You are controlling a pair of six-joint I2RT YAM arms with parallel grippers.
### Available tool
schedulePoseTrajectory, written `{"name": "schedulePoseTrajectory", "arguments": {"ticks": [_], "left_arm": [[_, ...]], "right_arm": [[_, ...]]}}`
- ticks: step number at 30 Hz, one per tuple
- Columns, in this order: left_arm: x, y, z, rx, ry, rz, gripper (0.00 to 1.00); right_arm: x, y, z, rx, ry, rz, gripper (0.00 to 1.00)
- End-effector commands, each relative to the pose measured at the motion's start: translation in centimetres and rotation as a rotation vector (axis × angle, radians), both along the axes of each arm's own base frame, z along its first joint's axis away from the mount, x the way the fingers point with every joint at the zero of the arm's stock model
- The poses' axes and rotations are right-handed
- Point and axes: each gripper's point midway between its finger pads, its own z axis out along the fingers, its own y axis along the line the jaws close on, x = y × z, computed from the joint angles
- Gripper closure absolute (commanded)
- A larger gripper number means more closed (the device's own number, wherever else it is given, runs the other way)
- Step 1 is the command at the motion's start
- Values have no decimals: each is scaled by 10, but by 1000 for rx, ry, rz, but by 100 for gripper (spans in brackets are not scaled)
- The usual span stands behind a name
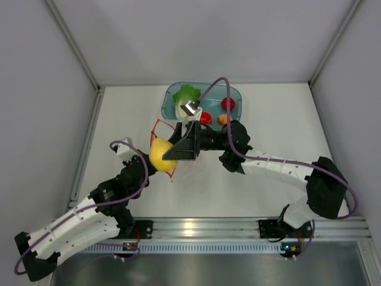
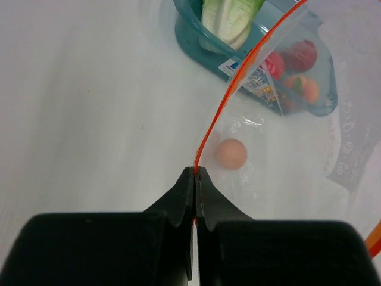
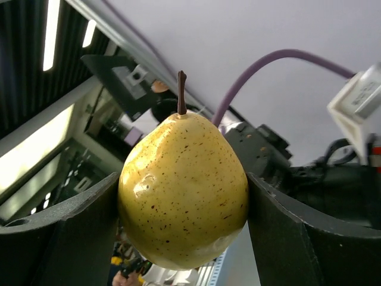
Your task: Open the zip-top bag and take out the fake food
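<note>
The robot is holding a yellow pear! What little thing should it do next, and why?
Probably swing the right gripper over to the teal bin and let the pear drop in. The pear is squeezed between its fingers, and the lettuce and red pieces lie in that bin, so it likely belongs there too.

White arms (image 1: 77, 223) carry black joints (image 1: 324, 185), seemingly purple cables (image 1: 214, 86).

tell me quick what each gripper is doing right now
left gripper: shut on the zip-top bag, pinching its orange zip strip
right gripper: closed on the yellow pear, holding it
</note>
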Motion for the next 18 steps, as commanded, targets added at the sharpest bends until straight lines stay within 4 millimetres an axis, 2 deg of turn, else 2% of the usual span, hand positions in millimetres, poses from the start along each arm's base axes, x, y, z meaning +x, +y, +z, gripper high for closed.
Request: {"name": "schedulePoseTrajectory", "arguments": {"ticks": [1,2,3,4,5,6,8,9,10,11,12,13,14,15,16,17,18], "left_arm": [[1,7,2,27,4,35,100],[-1,12,-2,55,20,43,100],[0,17,0,66,15,66,100],[0,20,0,81,18,77,100],[-2,25,-2,103,26,86,100],[-2,30,1,113,21,105,100],[-3,34,2,126,18,119,100],[-4,38,2,141,21,122,100],[-4,38,3,141,19,123,100],[-4,38,6,138,14,119,100],[-5,37,6,144,14,110,100],[-5,36,8,143,14,98,100],[-5,35,10,142,12,89,100],[-5,34,11,156,13,76,100],[-6,32,13,157,12,63,100],[-7,25,18,146,15,24,100],[-8,21,18,181,23,-19,100]], "right_arm": [[24,-16,20,-21,-145,-140,66],[38,-18,15,-65,-146,-201,66],[70,-27,15,-95,-147,-314,66],[90,-34,-3,-199,-151,-390,65],[108,-42,-6,-231,-156,-458,64],[143,-62,-6,-260,-148,-573,64],[176,-84,-19,-319,-134,-662,64],[206,-108,-24,-342,-108,-745,64],[226,-120,-35,-374,-83,-786,64],[241,-130,-44,-403,-62,-815,64],[263,-150,-45,-418,-55,-870,64],[283,-155,-64,-467,-32,-890,64],[295,-163,-66,-501,-24,-918,63],[314,-175,-76,-546,-10,-979,61],[331,-178,-96,-605,-25,-999,60],[343,-182,-88,-616,-47,-1026,59],[352,-188,-103,-671,-16,-1039,59]]}}
